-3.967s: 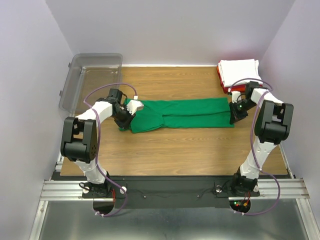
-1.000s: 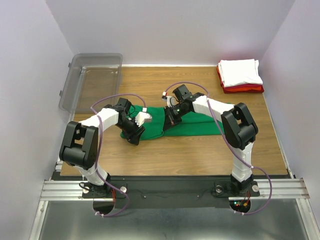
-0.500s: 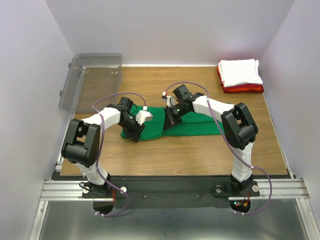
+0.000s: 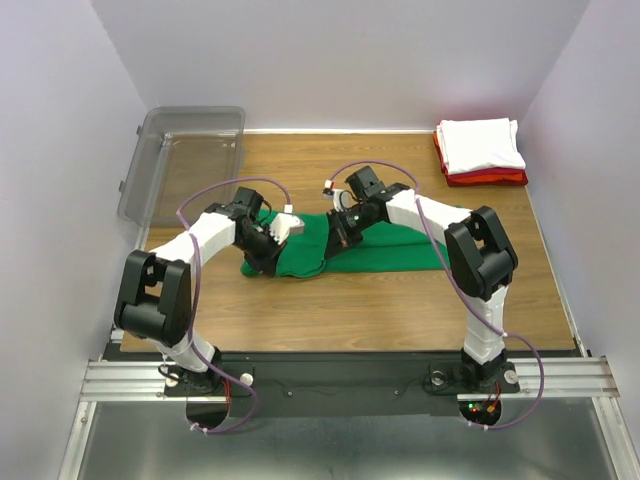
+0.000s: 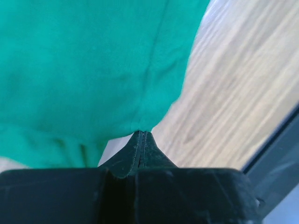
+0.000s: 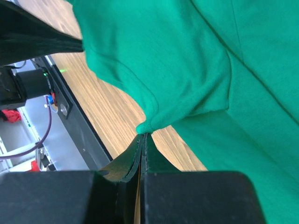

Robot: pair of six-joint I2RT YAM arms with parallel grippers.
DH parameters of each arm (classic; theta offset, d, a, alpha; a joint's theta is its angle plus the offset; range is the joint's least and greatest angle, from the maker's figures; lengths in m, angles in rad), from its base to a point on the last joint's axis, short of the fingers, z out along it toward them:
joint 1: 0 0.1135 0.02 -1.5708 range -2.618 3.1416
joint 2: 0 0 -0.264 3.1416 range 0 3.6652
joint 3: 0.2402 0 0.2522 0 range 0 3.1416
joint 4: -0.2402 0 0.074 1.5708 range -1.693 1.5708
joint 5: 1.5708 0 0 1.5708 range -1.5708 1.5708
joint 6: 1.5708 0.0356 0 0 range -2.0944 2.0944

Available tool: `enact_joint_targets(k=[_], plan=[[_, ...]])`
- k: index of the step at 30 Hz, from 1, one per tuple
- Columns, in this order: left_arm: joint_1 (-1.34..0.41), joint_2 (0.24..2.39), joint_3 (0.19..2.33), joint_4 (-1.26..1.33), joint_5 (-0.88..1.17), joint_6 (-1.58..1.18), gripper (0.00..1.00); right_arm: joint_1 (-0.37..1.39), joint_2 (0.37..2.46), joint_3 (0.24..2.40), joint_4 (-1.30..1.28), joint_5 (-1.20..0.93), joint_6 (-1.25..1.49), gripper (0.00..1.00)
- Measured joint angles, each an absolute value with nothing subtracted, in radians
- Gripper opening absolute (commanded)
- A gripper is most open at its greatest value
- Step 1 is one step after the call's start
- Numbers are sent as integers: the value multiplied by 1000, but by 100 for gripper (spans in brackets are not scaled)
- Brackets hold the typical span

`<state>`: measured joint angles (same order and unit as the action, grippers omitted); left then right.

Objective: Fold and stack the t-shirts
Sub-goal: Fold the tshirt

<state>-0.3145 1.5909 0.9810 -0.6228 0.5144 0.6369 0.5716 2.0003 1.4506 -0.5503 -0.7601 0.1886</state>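
Green cotton takes up the middle of the wooden surface point(image 4: 350, 310). The green t-shirt point(image 4: 400, 252) lies nearest the arms as a long narrow band, already folded lengthwise. The left gripper point(image 4: 268, 258) is clamped on the band's left end, its fingers pressed together on a pinch of hem. The right gripper point(image 4: 340, 238), over the band's middle, is likewise closed tight on a corner of green cloth, which is raised a little off the layer below.

To my eye this is the crosswise fold of the green shirt, about half made. The next move calls for the left grip to let go first, while the right still holds its corner. After that the bundle goes to the pile.

Farther back, in the far right corner, a white t-shirt point(image 4: 482, 145) sits folded on top of a red t-shirt point(image 4: 490, 179). That makes three shirts in all. One clear bin point(image 4: 135, 190) stands at the far left.
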Motion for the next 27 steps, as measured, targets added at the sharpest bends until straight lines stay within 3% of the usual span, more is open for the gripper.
enact_joint_targets(k=[10,17,18,22,27], plan=[[-264,1539,1203,-678,545,637,0,542,2000,1568,-550,-761,197,1],[-212,1648,1329,-676,551,635,0,487,2051,1675,-548,-768,208,1],[-207,1664,1345,-675,554,636,10,483,2064,1691,-548,-770,210,1],[-192,1686,1349,-675,577,669,33,466,2119,1718,-543,-772,217,1],[-217,1664,1272,-658,597,722,41,465,2169,1722,-544,-769,230,0]])
